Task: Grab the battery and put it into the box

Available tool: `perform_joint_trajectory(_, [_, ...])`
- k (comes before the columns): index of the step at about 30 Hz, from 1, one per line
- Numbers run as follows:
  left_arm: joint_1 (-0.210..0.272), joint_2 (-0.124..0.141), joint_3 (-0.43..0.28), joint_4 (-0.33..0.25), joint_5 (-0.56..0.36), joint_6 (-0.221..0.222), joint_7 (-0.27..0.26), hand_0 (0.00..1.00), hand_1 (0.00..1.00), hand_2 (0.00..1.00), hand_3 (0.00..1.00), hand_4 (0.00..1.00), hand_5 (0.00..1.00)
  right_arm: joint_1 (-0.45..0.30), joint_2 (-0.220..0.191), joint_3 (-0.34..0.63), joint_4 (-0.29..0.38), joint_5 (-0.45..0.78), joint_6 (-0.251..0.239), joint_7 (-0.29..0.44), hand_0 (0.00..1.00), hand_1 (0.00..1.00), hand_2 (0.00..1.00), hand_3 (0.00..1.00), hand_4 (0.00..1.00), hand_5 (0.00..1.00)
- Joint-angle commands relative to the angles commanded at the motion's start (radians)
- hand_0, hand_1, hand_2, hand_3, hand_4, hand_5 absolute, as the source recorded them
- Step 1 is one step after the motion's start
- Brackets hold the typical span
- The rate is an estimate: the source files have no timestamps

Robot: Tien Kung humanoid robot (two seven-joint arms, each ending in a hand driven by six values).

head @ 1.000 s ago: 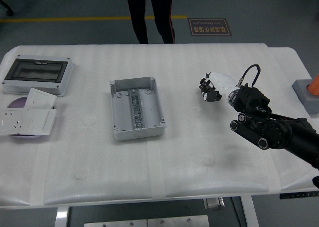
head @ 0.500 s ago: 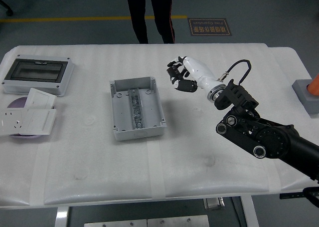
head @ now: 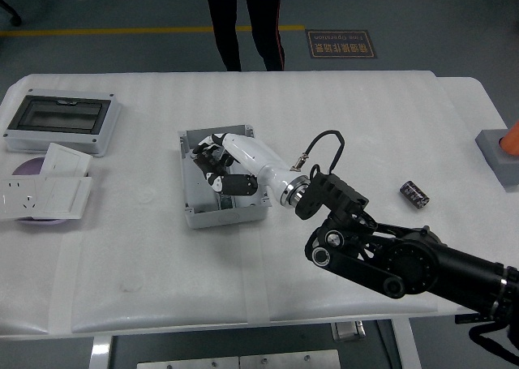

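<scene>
Well apart from me, battery (head: 415,194) lying on the white table (head: 324,101) at right, my right hand (head: 219,165) over the open grey box (head: 220,176), fingers (head: 235,184) curled, whether they grip anything I cannot tell, metal rail inside the box.

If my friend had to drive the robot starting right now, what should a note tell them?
Right hand: over the open grey box, fingers curled. Whether it holds anything cannot be seen from the head view.
Left hand: not in view.
Battery: a small dark cylinder lying on the white table, just beyond the right forearm, well away from the box.
Done: the hand has reached the box.
Left: that battery on the table is not yet in the box. Check what the hand carries, then go back for it.
A person stands at the far side, hands not on the table.
</scene>
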Motion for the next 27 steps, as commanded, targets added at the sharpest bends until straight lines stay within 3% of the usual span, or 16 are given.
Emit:
perform_joint_trajectory(4, [0.0, 0.0, 0.001, 0.0, -0.002, 0.001, 0.001, 0.447, 0.615, 0.609, 0.447, 0.468, 0.478, 0.006, 0.001, -0.014, -0.025, 0.003, 0.004, -0.001, 0.854, 0.782, 0.85, 0.998, 0.626, 0.125])
perform_joint_trajectory(5, [0.0, 0.0, 0.001, 0.0, -0.003, 0.001, 0.001, 0.446, 0.615, 0.602, 0.438, 0.467, 0.475, 0.006, 0.001, -0.017, -0.029, 0.002, 0.004, -0.002, 0.978, 0.853, 0.917, 0.998, 0.761, 0.21])
perform_joint_trajectory(11, [-0.002, 0.0, 0.005, 0.001, -0.007, -0.001, 0.003, 0.446, 0.615, 0.59, 0.437, 0.467, 0.471, 0.008, -0.003, -0.029, -0.052, -0.006, 0.005, -0.003, 0.989, 0.844, 0.916, 0.998, 0.778, 0.233])
perform_joint_trajectory(15, [-0.001, 0.0, 0.004, 0.001, -0.007, -0.001, 0.004, 0.446, 0.615, 0.59, 0.437, 0.467, 0.471, -0.003, -0.027, 0.018, -0.038, -0.022, 0.005, -0.004, 0.989, 0.844, 0.916, 0.998, 0.778, 0.233])
perform_joint_trajectory(20, [0.002, -0.002, 0.008, 0.001, -0.015, 0.001, 0.002, 0.446, 0.613, 0.58, 0.436, 0.465, 0.463, -0.021, -0.107, 0.132, -0.041, -0.113, 0.042, -0.059, 0.981, 0.826, 0.905, 0.998, 0.803, 0.27])
perform_joint_trajectory(27, [0.006, -0.003, 0.016, 0.001, -0.027, 0.003, 0.001, 0.445, 0.612, 0.58, 0.435, 0.461, 0.455, -0.07, -0.245, 0.316, -0.044, -0.278, 0.191, -0.214, 0.96, 0.791, 0.883, 0.998, 0.805, 0.284])
